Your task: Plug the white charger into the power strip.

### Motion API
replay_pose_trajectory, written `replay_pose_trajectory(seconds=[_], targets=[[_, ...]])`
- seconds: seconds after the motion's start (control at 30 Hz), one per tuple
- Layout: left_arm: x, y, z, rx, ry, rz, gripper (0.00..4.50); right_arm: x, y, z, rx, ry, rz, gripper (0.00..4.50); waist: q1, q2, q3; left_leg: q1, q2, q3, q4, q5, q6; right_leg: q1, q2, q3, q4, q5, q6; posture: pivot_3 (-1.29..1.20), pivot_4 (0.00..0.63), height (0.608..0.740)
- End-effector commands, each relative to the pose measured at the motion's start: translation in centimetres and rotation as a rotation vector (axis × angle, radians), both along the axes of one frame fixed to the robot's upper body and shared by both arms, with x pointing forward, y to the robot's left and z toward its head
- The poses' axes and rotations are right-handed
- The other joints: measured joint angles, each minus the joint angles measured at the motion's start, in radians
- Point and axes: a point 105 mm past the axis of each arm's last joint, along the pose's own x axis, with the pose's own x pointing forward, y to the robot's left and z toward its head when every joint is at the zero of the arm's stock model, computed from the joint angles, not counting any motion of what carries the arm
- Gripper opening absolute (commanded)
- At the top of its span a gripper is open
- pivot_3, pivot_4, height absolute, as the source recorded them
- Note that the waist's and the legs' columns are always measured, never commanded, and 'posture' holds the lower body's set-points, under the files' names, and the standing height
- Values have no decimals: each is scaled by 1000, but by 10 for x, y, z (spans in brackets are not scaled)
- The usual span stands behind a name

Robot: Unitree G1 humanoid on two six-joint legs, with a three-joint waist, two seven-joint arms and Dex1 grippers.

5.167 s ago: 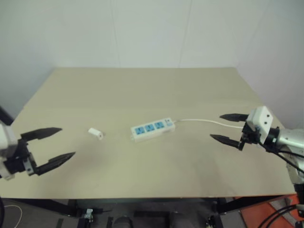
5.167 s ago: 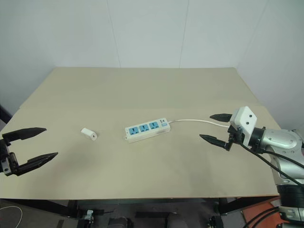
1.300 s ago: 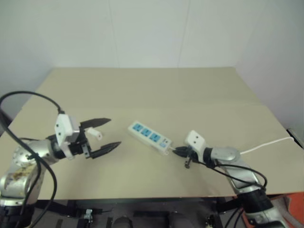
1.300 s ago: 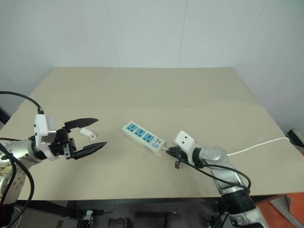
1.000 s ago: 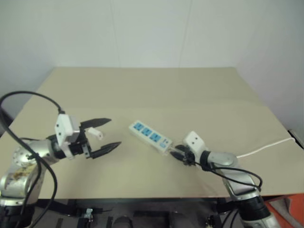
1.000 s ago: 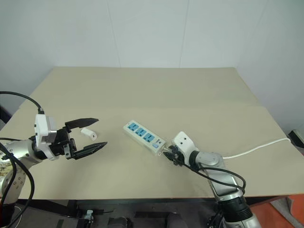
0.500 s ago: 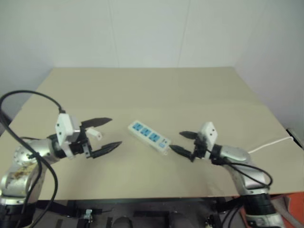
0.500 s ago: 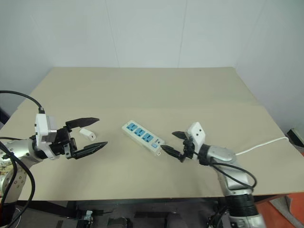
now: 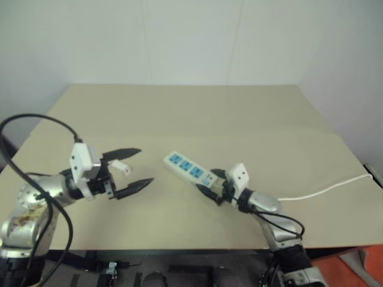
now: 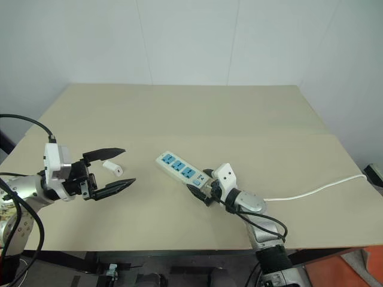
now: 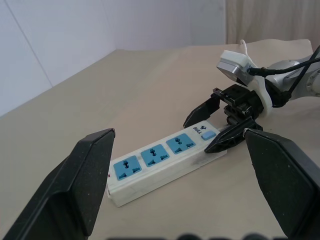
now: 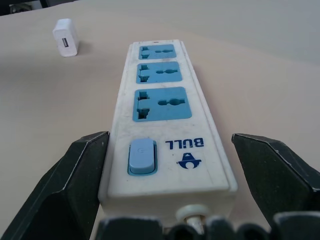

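Beige board is covering the table, running wide and bare under white walls that are meeting in a corner at about one o'clock. At nine o'clock the left gripper is hovering with fingers spread, grasping nothing; the white charger is lying on the table between its two fingertips as seen from above. Toward the middle, the power strip is lying at a slant, blue sockets facing up. At its switch end the right gripper is sitting released, one finger on either side of the strip. A thin white cord is trailing off toward three o'clock.
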Motion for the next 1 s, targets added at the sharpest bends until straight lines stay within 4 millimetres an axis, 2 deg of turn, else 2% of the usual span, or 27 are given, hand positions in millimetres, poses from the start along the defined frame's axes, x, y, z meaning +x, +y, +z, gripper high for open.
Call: replay_pose_trajectory(seconds=[0.03,0.4,0.63,0.77,0.93,1.0], targets=[[-5,-1,11,0,-51,-10,4500,0,2,5,7,-38,11,4471,0,0,0,0,0,0,0,0,0,0,0,0,0,0,0,0,150,740],[-3,-1,11,2,-55,-20,4500,3,18,-14,1,15,44,4471,-12,-2,-1,3,1,0,0,0,0,2,0,0,0,0,0,0,150,740],[-5,-1,12,9,-56,-20,4500,7,19,-23,-32,34,51,4471,-28,-4,-3,7,1,0,-1,0,0,6,1,0,1,0,0,0,150,740],[-7,-1,12,10,-56,-16,4500,7,15,-16,-37,16,39,4471,-27,-4,-3,7,1,0,-1,0,0,6,1,0,1,0,0,0,150,740],[-7,-2,12,8,-51,-17,4500,8,10,8,0,11,20,4471,-23,-4,-3,5,1,0,-1,0,0,4,1,0,0,0,0,0,150,740],[-6,-2,11,7,-49,-18,4500,3,12,11,8,27,28,4471,-21,-4,-3,4,1,0,-1,0,0,3,1,0,0,0,0,0,150,740]])
